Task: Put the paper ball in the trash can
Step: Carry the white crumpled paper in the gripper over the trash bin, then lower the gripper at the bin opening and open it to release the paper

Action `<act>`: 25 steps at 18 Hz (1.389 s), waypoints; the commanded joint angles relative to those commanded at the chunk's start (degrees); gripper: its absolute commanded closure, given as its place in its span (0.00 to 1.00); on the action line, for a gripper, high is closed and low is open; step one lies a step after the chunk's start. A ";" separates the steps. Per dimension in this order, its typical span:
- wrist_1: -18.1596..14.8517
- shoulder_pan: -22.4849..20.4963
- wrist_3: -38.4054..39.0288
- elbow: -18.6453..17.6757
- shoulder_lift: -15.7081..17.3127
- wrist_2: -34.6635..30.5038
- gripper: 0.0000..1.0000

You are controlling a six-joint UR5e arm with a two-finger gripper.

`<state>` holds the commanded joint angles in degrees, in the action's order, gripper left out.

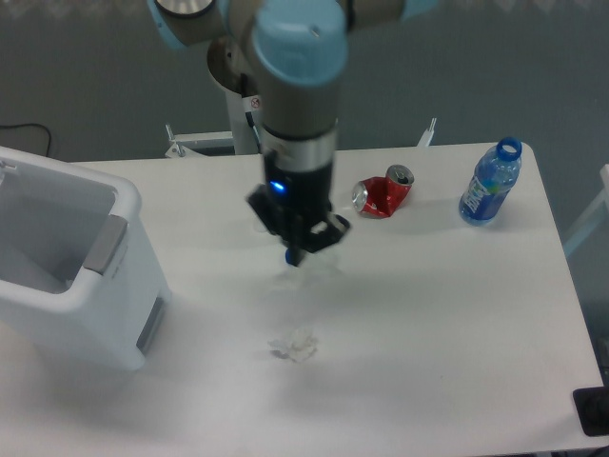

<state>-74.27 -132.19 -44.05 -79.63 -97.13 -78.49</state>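
The trash can [128,205], a large white bin with grey side panels, stands at the table's left edge, open and seen from above. A ragged crumpled white paper, the paper ball [293,346], lies on the table in front of the arm, to the right of the can. My gripper [295,253] points down above the table's middle, behind the paper and apart from it. Its dark fingers narrow to a point, and their gap is hidden. A faint pale shape [285,279] lies just under the tips; I cannot tell what it is.
A crushed red can [383,194] lies to the right of the gripper. A blue-tinted plastic bottle [491,183] stands near the table's back right corner. The arm's base post [238,105] is at the back edge.
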 joint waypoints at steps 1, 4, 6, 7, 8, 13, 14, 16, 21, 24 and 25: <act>0.00 0.79 0.88 0.00 1.06 0.62 1.00; 0.17 2.90 4.57 -0.61 4.39 2.55 1.00; 0.26 4.30 6.25 -0.79 6.07 3.08 1.00; 0.26 5.44 6.69 -0.88 6.42 3.17 1.00; 0.26 6.59 7.30 -0.88 6.51 3.08 1.00; 0.44 11.07 9.15 -2.20 5.55 2.91 0.97; 0.44 11.69 9.15 -2.28 5.03 2.91 0.96; 0.61 13.71 8.89 -2.29 3.80 2.82 0.90; 3.25 16.70 9.33 -2.20 1.07 2.99 0.48; 3.34 17.06 9.24 -2.37 0.89 3.08 0.00; 3.34 17.06 9.15 -2.46 0.89 3.17 0.00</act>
<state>-70.93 -115.14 -34.89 -82.09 -96.24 -75.32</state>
